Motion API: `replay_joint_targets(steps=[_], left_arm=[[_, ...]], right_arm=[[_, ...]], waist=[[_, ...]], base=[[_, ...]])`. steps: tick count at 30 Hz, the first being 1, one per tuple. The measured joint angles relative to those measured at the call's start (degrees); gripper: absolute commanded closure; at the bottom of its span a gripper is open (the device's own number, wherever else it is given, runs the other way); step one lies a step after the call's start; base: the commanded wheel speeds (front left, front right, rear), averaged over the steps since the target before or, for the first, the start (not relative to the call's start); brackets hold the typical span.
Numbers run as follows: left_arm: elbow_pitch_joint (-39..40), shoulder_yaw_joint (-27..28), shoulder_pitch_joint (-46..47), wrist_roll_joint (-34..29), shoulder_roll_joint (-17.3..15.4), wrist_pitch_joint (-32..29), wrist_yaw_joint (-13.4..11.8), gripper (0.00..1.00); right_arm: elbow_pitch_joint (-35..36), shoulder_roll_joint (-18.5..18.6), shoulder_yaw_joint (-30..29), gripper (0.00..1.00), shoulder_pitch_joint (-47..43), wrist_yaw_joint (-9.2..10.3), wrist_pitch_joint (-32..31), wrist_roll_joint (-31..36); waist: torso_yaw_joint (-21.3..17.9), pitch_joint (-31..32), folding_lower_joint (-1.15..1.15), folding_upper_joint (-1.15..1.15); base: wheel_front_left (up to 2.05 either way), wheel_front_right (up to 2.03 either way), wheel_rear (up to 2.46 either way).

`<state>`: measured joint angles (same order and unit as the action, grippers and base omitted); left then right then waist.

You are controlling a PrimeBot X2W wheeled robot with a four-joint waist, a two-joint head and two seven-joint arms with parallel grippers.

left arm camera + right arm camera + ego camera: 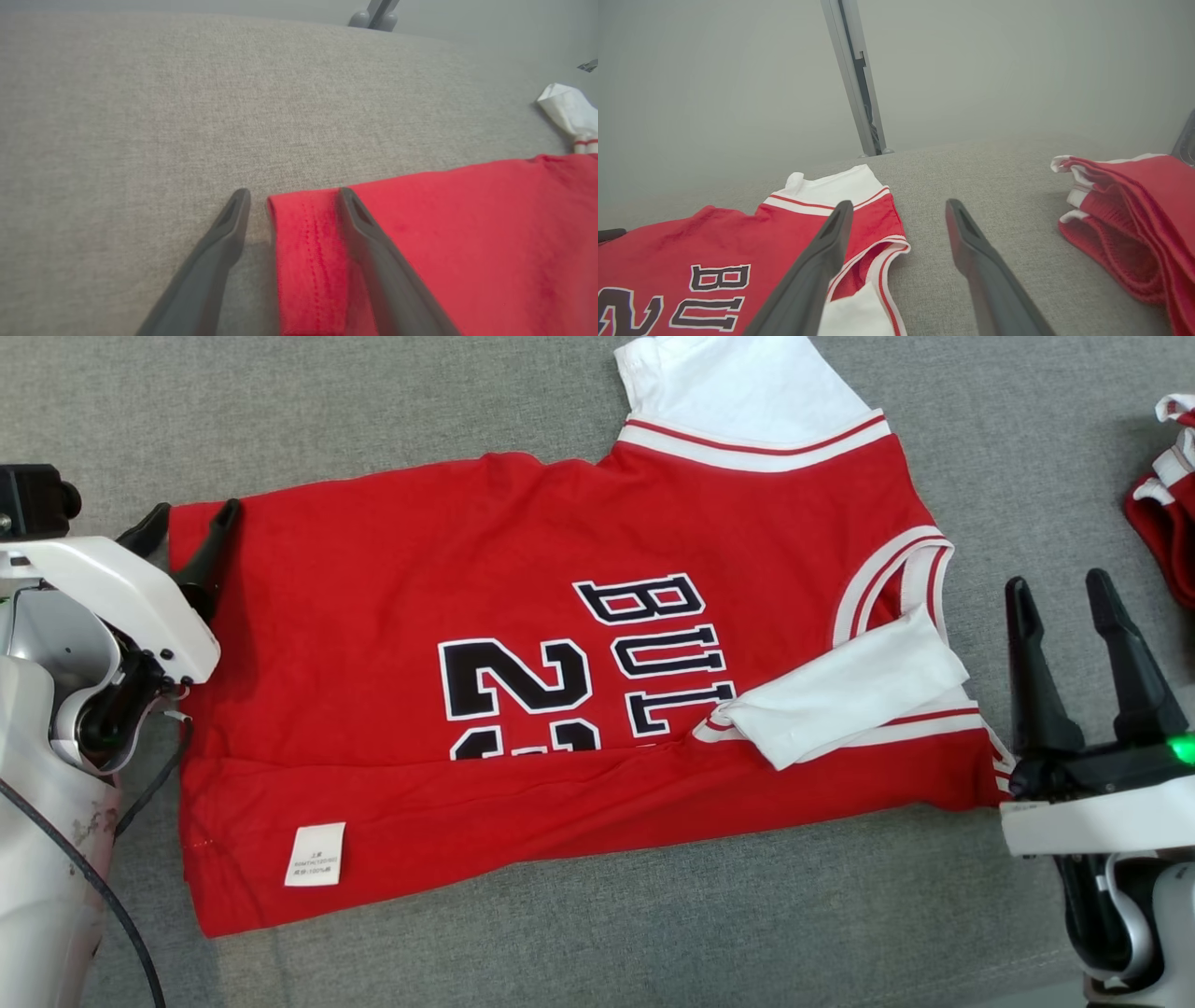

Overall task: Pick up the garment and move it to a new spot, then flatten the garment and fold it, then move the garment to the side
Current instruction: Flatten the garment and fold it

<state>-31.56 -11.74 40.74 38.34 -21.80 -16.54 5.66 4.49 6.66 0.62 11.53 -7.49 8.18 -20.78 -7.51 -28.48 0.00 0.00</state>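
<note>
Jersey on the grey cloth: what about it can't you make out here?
- Jersey lettering: head view, the lower half lies under the folded-over red edge.
- White tag: head view, print too small to read.
- Other red clothes: head view, cut off by the right edge.

Overhead head, low wrists, common garment (373, 569)

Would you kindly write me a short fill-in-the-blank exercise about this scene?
1. The jersey is mostly ___ in colour.
2. The left gripper has its jaws ___ around the jersey's hem edge.
3. The care label on the folded-up side is ___.
4. The right gripper, jaws apart over the grey cloth, holds ___.

Missing words: red; open; white; nothing.
</note>
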Motion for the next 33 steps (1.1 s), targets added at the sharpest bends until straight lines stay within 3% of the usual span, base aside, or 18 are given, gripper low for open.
replay_joint_targets(steps=[1,2,3,5,12,17,24,33], left_arm=[[-0.3,-0.1,0.3,0.1,0.0,-0.7,0.0,0.35],[-0.3,-0.2,0.5,0.5,0.0,-1.1,0.2,0.83],[-0.3,-0.1,0.6,1.1,0.1,-1.1,0.3,1.00],[-0.3,-0.4,0.7,1.1,0.0,-1.5,0.4,1.00],[0.6,-2.4,3.4,0.5,1.6,-1.1,0.6,1.00],[-0.4,-4.7,7.0,0.2,4.4,0.0,0.9,1.00],[-2.7,-8.4,12.1,0.1,7.9,3.3,1.5,1.00],[-4.3,-13.9,15.5,2.5,9.0,6.9,1.8,1.00]], right_arm=[[-0.2,0.3,-0.1,0.00,0.2,0.00,0.0,0.0],[-0.3,0.6,-0.3,0.00,0.7,0.00,-0.1,-0.2],[-0.5,0.9,-0.4,0.00,1.6,0.00,-0.2,-0.6],[-1.4,2.0,-0.4,0.00,3.8,0.00,-0.8,-1.5],[-13.3,11.4,0.0,0.00,22.2,0.00,-5.7,-9.0],[-22.0,16.7,6.2,0.00,34.8,0.00,-11.1,-11.7],[-32.3,20.1,18.0,0.00,47.1,0.00,-21.0,-14.4],[-41.3,21.7,24.8,0.00,54.8,0.00,-27.4,-18.6]], waist=[[0.1,0.0,0.00,0.00],[0.2,0.0,0.00,0.00],[0.3,-0.1,0.00,0.00],[0.5,-0.2,0.00,0.00],[2.8,-1.5,0.00,0.00],[6.5,-3.2,0.00,0.00],[12.0,-6.1,0.00,0.00],[16.0,-9.3,0.00,0.00]], base=[[0.00,0.00,0.00],[0.00,0.00,0.00],[0.00,0.00,0.00],[0.00,0.00,0.00],[0.00,0.00,0.00],[0.00,0.00,0.00],[0.00,0.00,0.00],[0.00,0.00,0.00]])
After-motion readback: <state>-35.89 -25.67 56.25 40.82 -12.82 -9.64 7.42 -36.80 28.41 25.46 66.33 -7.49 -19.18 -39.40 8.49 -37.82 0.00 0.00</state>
